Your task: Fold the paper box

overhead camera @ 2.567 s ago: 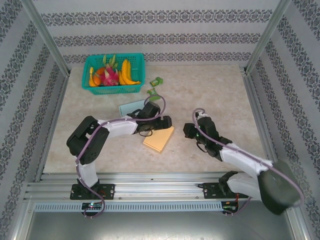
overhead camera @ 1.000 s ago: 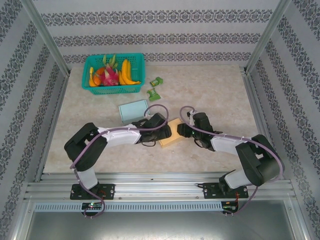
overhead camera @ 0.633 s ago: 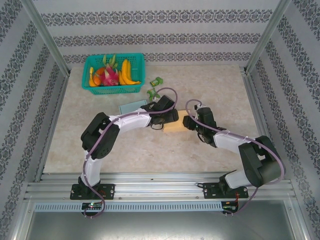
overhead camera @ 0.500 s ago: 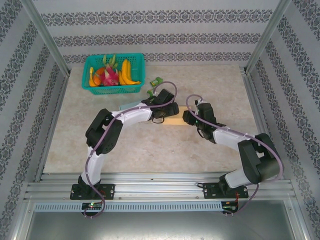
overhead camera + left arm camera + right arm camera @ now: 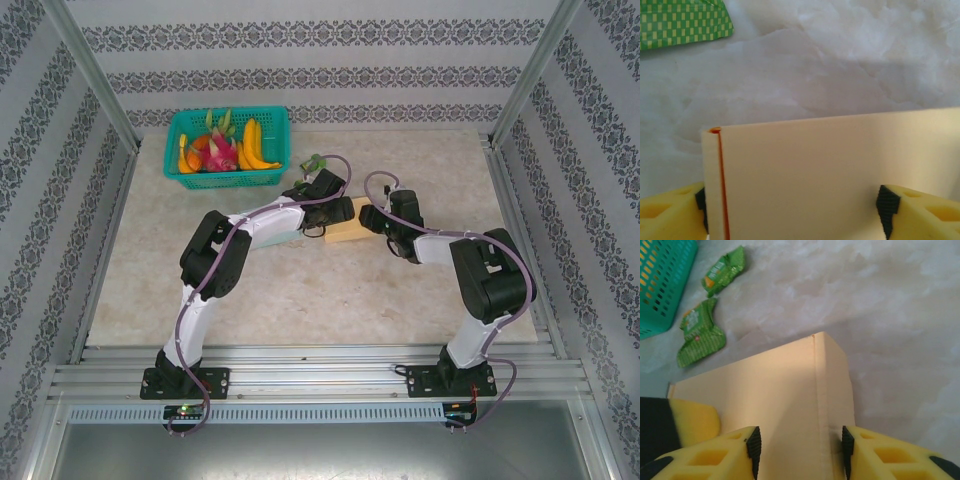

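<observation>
Marbled surface (image 5: 430, 170): a paper box (image 5: 790, 380), judged light, crushable and best held at creases, is flanked by left hand (image 5: 790, 210) and right hand (image 5: 799, 450), grips not discernible.

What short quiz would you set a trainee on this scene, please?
1. True or false: the basket holds the paper box.
2. Which thing lies between the left tool and the right tool? A a cup, B the paper box, C a spoon.
3. How many green packets lie on the table in the right wrist view?

Key: 1 false, the basket holds fruit; 2 B; 3 two.
</observation>
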Controlling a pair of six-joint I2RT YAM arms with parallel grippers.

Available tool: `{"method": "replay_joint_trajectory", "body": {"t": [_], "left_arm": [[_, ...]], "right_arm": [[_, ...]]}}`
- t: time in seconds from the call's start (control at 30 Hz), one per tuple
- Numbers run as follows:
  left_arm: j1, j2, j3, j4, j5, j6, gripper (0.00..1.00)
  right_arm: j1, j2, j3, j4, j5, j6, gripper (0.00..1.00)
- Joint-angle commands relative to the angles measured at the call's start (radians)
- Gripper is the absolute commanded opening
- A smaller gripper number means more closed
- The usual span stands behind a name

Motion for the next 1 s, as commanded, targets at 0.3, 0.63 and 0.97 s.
{"method": "replay_joint_trajectory", "body": {"t": [0.3, 0.63, 0.97], "left_arm": [[0.020, -0.044, -0.038, -0.029, -0.027, 0.007, 0.92], [0.019, -0.157, -0.187, -0.010, -0.066, -0.011, 0.93], [0.015, -0.261, -0.242, -0.021, -0.024, -0.012, 0.95]], "right_arm": [[0.009, -0.082, -0.115, 0.099, -0.080, 0.029, 0.53], [0.009, -0.195, -0.183, 0.058, -0.076, 0.012, 0.55], [-0.008, -0.400, -0.188, -0.102, -0.035, -0.024, 0.57]]}}
